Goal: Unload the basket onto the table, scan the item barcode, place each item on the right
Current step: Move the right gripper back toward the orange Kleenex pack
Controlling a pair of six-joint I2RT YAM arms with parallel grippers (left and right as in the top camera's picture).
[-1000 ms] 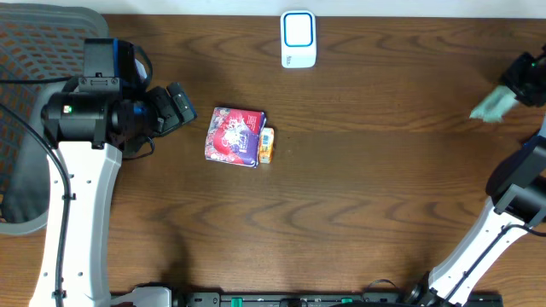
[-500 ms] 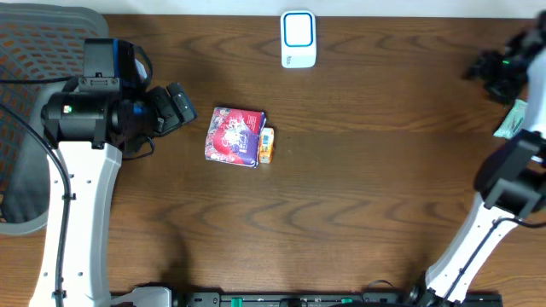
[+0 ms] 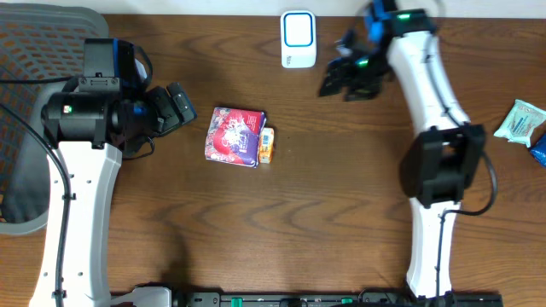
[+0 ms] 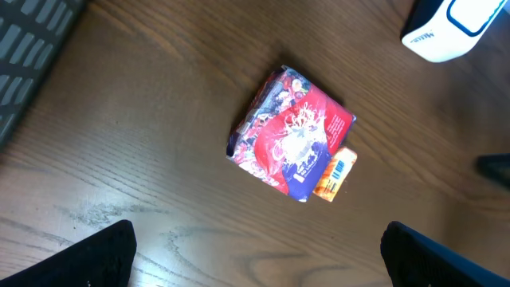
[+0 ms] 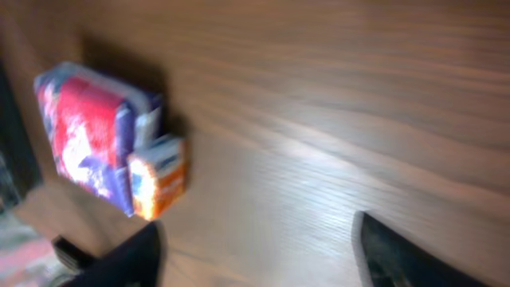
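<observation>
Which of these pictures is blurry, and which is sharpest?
Right wrist view: smeared, the table grain streaked, the red packet and orange box soft. Left wrist view: crisp, the box's barcode stripes visible. Overhead view: sharp, except slight blur at the right gripper.

Red-purple patterned packet [image 3: 235, 136]; orange box [image 3: 266, 145]; white-blue scanner [image 3: 298, 39]; brown woodgrain table [image 3: 341, 196].

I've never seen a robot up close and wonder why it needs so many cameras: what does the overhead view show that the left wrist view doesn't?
Only overhead: the left arm and right arm whole, the right gripper open near the scanner, and a teal packet at the right edge of the table.
Both: the barcode on the orange box, the left fingers, the red packet, box and scanner.
</observation>
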